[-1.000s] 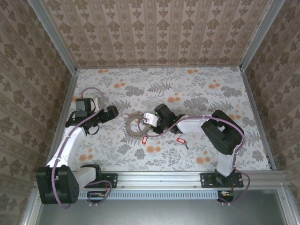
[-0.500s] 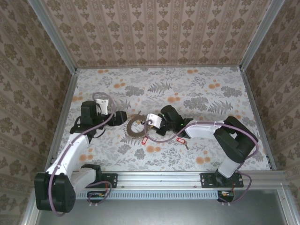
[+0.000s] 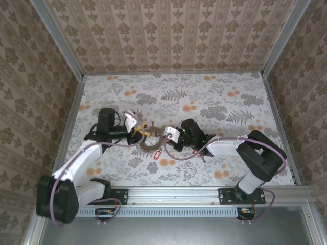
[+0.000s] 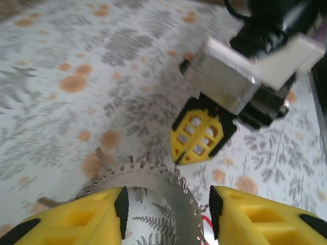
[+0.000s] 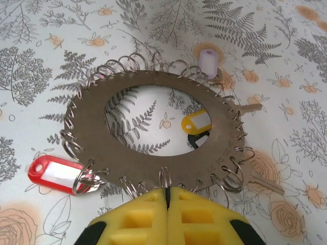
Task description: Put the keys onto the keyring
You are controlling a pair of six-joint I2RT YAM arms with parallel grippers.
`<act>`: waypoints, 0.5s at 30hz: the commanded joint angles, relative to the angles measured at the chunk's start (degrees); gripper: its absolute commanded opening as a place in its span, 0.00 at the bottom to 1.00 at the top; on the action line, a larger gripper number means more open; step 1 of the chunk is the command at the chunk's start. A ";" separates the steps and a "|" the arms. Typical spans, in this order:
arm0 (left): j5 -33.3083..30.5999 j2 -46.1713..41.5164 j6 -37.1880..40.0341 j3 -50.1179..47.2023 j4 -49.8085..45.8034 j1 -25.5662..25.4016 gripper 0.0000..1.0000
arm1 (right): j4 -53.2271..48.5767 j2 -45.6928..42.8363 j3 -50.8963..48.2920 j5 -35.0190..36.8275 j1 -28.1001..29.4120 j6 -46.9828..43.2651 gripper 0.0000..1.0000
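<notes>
The keyring (image 5: 153,168) is a flat grey disc with a wide hollow centre and many wire loops round its rim; my right gripper holds it up off the floral table (image 3: 153,143). My right gripper (image 5: 167,193) is shut on one wire loop at the ring's near rim. My left gripper (image 4: 166,209) is half open and closing, still short of the ring. A red-tagged key (image 5: 55,175) lies on the table by the left rim (image 3: 157,153). A yellow tag (image 5: 196,123) shows through the hollow over a black one. A lilac tag (image 5: 208,60) sits at the far rim.
A second red-tagged key (image 3: 196,152) lies on the table under the right arm. Bare key blades (image 5: 250,108) stick out past the ring's right rim. Patterned walls enclose the table on three sides, with open surface at the front.
The left arm has swung right until its half-open gripper neared the ring. The right arm's wrist has shifted right while its gripper stayed at the ring's rim.
</notes>
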 commanded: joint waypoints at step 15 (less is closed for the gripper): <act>-9.07 19.05 34.25 13.44 -14.65 -9.25 0.46 | 19.30 4.30 -9.33 0.28 -1.84 9.01 0.07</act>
